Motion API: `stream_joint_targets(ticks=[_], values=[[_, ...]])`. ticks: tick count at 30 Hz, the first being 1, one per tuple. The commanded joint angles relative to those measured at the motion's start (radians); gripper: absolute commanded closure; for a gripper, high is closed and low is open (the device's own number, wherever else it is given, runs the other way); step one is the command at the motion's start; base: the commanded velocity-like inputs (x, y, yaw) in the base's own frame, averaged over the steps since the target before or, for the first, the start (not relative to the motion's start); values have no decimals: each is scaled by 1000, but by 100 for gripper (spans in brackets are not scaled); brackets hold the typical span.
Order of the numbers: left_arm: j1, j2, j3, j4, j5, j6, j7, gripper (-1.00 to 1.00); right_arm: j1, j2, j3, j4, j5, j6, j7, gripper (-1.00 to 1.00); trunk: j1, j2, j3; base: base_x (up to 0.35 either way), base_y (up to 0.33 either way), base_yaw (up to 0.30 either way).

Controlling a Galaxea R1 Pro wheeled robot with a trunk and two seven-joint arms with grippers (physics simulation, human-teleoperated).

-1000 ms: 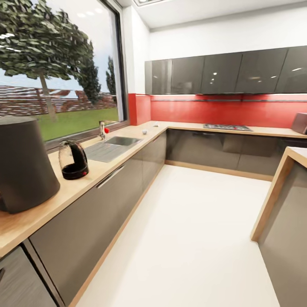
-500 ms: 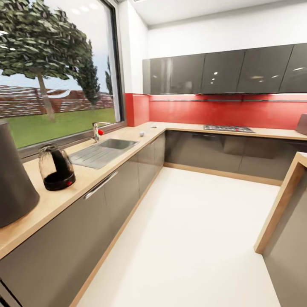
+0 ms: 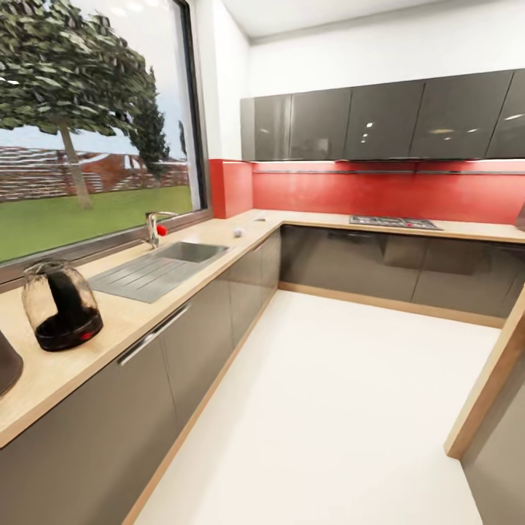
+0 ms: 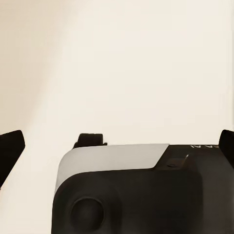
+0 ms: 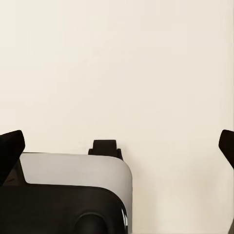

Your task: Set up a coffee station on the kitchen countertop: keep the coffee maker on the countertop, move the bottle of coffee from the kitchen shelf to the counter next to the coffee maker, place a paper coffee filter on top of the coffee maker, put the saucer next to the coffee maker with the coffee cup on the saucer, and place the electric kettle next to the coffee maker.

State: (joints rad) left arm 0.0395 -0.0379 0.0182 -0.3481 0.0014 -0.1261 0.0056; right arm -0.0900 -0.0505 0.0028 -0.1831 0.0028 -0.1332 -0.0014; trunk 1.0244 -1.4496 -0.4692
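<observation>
Home kitchen, modern fitted style, U-shaped layout. Wooden countertop (image 3: pixel 219 240) runs along the left wall and across the far wall, with glossy grey base cabinets (image 3: pixel 211 328) beneath. Steel sink (image 3: pixel 186 252) with drainer and tap (image 3: pixel 153 227) set in the left counter under a large window (image 3: pixel 87 124) looking onto lawn and trees. Hob (image 3: pixel 394 222) set in the far counter. Red backsplash (image 3: pixel 386 191) behind it; dark glossy wall cupboards (image 3: pixel 379 120) above. Glass electric kettle (image 3: pixel 62 306) stands on the near left counter. Pale floor (image 3: pixel 335 415). Wood-edged counter end at near right.
</observation>
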Motion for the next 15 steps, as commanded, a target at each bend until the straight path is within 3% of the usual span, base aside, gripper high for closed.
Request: stream_joint_targets(ticks=[1,9,15], values=[[0,0,2,-2,0,-1,1,-100,-1,0,0,1,0,-3,0,-100,1,0,-1,320,-79,0],[0,0,2,-1,0,-1,1,-100,-1,0,0,1,0,-3,0,-100,1,0,-1,320,-79,9],[0,0,1,-2,0,-1,1,-100,-1,1,-1,1,0,-3,0,-100,1,0,-1,320,-79,194]])
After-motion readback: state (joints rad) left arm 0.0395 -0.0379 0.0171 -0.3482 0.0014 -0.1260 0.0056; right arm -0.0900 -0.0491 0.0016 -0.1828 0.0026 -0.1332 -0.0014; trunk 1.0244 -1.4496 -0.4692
